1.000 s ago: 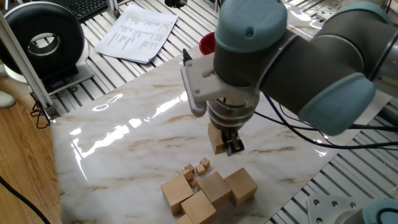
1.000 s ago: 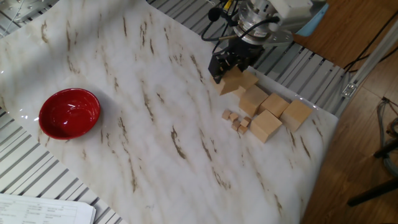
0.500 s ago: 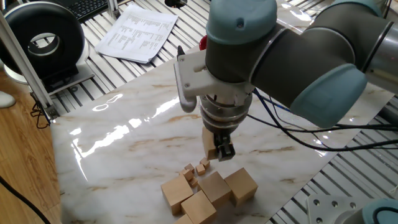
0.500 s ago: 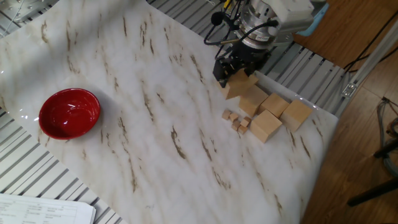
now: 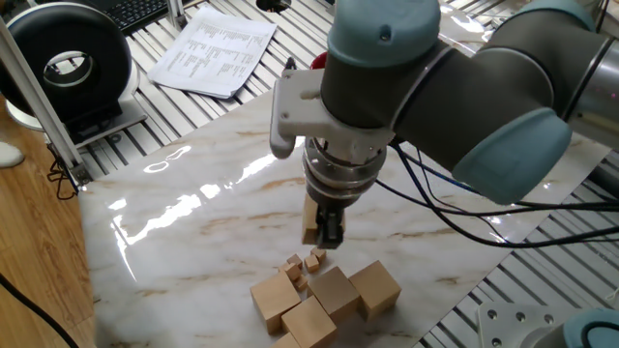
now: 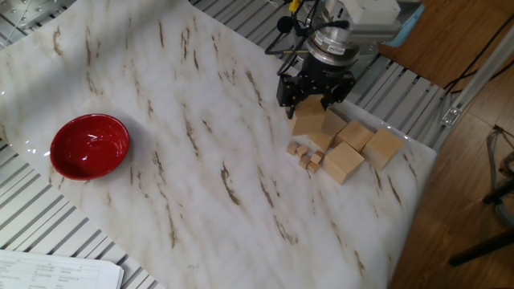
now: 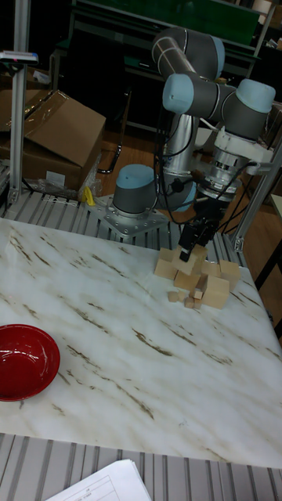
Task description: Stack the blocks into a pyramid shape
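I see the arm bent over table's far corner, wrist pointing down; gripper [image 6: 308,103] holds one block [image 6: 307,120] just above the other blocks [image 6: 347,152].

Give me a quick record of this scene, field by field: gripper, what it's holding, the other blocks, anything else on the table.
gripper: shut on a large block, above the cluster
held block: large tan cube
other large blocks: grouped near the table edge; no pyramid visible yet
tiny cubes: few, beside the large ones
red bowl: far from the blocks; empty
table: marbled white top
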### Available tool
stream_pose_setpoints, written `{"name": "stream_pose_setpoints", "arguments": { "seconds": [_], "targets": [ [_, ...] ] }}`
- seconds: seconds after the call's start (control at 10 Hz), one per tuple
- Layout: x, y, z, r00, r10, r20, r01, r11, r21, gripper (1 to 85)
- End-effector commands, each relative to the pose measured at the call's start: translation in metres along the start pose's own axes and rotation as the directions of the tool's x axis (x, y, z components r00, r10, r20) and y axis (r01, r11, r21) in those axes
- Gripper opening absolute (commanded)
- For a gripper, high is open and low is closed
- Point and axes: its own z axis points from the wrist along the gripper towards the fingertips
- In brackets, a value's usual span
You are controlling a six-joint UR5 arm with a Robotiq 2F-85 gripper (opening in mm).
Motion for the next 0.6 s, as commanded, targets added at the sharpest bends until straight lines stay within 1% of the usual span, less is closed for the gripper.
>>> {"name": "stream_pose_setpoints", "arguments": {
  "seconds": [0.0, 0.1, 0.4, 0.5],
  "targets": [
    [-0.023, -0.009, -0.002, 0.986, 0.137, 0.091, -0.139, 0.99, 0.02, 1.0],
    [-0.028, -0.011, -0.003, 0.98, 0.163, 0.113, -0.166, 0.986, 0.023, 1.0],
    [-0.041, -0.026, -0.006, 0.965, 0.195, 0.176, -0.209, 0.976, 0.065, 1.0],
    [-0.04, -0.025, -0.005, 0.965, 0.201, 0.168, -0.213, 0.975, 0.06, 1.0]
  ]
}}
